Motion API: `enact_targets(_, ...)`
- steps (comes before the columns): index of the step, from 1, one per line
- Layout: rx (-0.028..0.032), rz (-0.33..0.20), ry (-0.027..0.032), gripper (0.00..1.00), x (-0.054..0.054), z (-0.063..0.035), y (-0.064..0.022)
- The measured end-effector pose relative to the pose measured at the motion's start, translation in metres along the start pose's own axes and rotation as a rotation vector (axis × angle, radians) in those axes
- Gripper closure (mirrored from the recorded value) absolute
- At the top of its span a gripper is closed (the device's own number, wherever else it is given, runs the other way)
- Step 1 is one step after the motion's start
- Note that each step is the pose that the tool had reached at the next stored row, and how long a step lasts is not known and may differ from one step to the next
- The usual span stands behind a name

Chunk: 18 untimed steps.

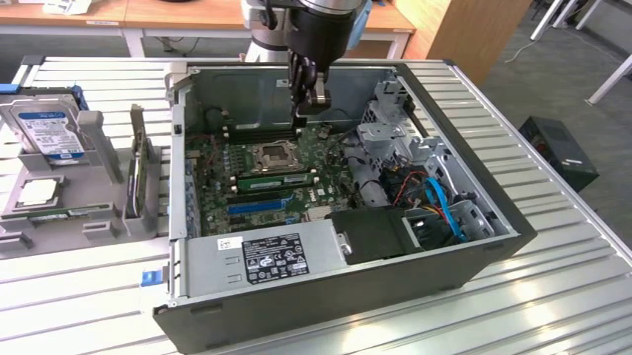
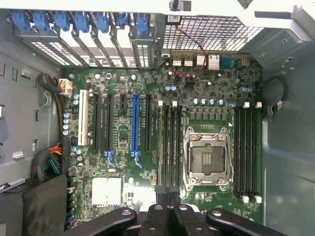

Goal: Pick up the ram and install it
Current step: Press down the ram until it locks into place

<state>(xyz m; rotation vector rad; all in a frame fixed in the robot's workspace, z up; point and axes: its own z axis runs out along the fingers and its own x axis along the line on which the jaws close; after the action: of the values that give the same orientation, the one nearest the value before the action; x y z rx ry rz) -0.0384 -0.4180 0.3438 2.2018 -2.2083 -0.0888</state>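
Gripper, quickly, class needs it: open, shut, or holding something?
Gripper: shut; it hangs above the motherboard inside the computer case.

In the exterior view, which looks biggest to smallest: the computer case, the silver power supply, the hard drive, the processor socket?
1. Case
2. Power supply, though it sits nearer the camera than the hard drive, so that gap is less sure
3. Hard drive
4. Socket
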Motion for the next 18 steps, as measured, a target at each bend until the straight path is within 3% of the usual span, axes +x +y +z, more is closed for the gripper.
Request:
enact_targets(11,0.0,-0.001,0.0001,0.9,0.0,-0.0003,-0.0117)
enact_targets(18,-0.0001,-0.006,0.0003,0.9,0.0,-0.0009,-0.0276)
